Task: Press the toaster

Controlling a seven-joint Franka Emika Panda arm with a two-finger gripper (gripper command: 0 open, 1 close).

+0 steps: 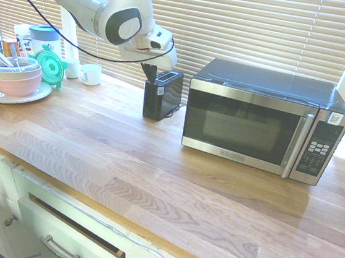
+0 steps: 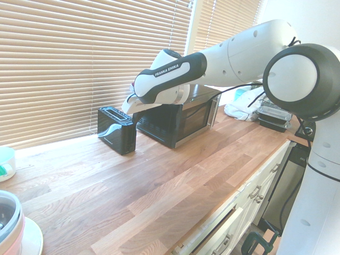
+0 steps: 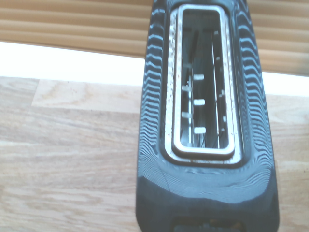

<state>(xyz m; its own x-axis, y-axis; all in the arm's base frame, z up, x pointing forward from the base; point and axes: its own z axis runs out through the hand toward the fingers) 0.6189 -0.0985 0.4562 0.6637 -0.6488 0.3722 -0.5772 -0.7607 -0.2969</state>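
Nearest the first exterior camera, cream-painted wooden drawers (image 1: 70,232) with metal handles sit below the counter; 1 drawer is partly pulled out. Above them runs a pale, striped wooden countertop (image 1: 125,161).

Farther back, near the blinds, the small glossy black box-shaped toaster (image 1: 170,96) stands upright on the countertop, just beside the large black-and-steel microwave (image 1: 242,121). A small white label is on the toaster's end. The wrist view looks down on its long slot (image 3: 205,82), rimmed in silver metal, with thin wires inside.

The white robot arm (image 1: 81,3) reaches over the counter, and its dark 2-finger gripper (image 1: 150,78) points down at the toaster's labelled end, close to the top edge. The fingers are pressed together, pinching nothing that shows — a shape suited to pushing.

As for progress, the approach looks complete or nearly so: the arm is at the toaster, the fingers are together, and they seem lined up with the end where a lever would likely be. The press itself cannot be confirmed — the lever is not clearly visible, nor is contact certain. What probably remains is the downward push, then moving clear.

Farthest away, cream slatted blinds (image 1: 234,24) cover the window.
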